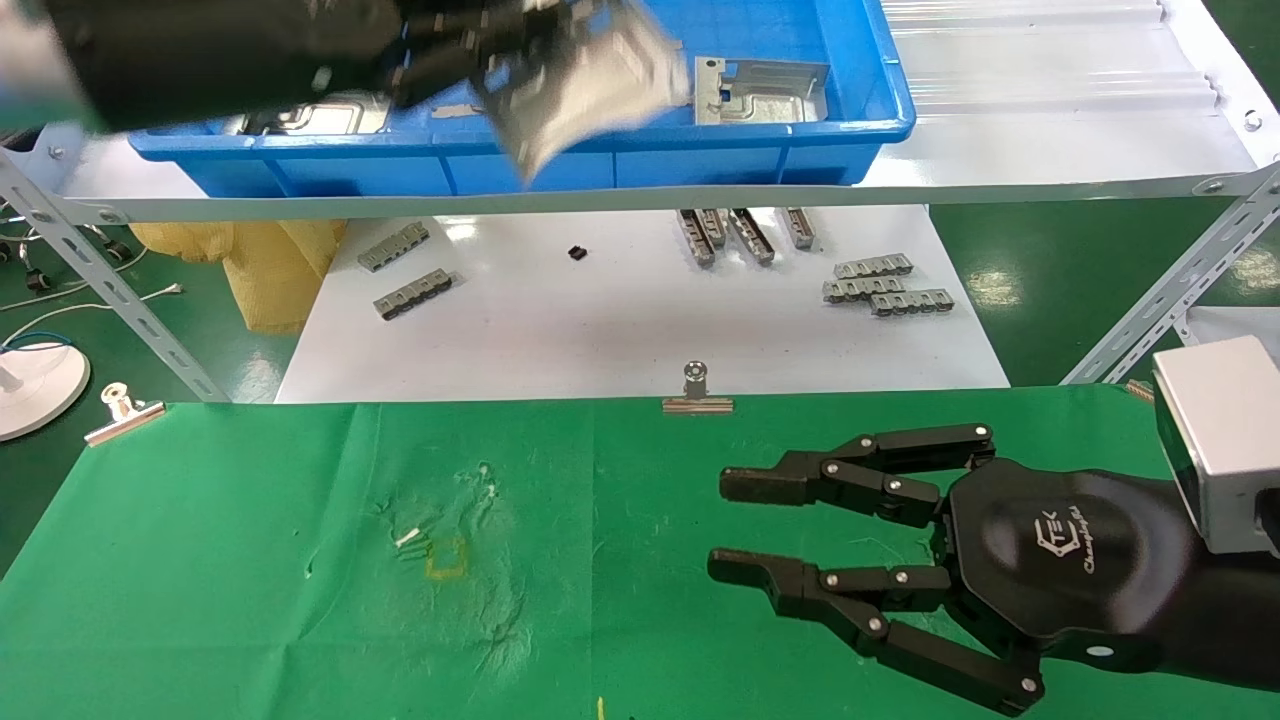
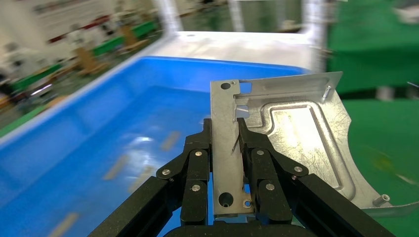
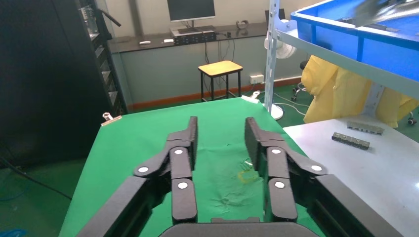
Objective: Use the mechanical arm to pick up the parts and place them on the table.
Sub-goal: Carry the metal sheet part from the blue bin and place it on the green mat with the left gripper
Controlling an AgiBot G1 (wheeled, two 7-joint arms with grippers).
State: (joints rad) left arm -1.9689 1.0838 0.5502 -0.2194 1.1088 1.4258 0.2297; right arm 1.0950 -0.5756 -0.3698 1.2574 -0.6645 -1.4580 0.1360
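Left gripper (image 2: pixel 226 143), above the blue tray (image 1: pixel 560 165) at 11 o'clock in the head view, pinches a silvery part (image 2: pixel 291 133) by its bent flange only; the plate hangs out to one side, well clear of the green table (image 1: pixel 250 560).

Risk: an edge grip on an offset load may let it pivot or slip during the carry. It might also clip the tray wall, though clearance is hard to judge through blur.

Another part (image 1: pixel 760 92) lies in the tray at 1 o'clock.

Right gripper (image 1: pixel 730 525) hangs idle over the table at 4 o'clock, fingers spread, empty.
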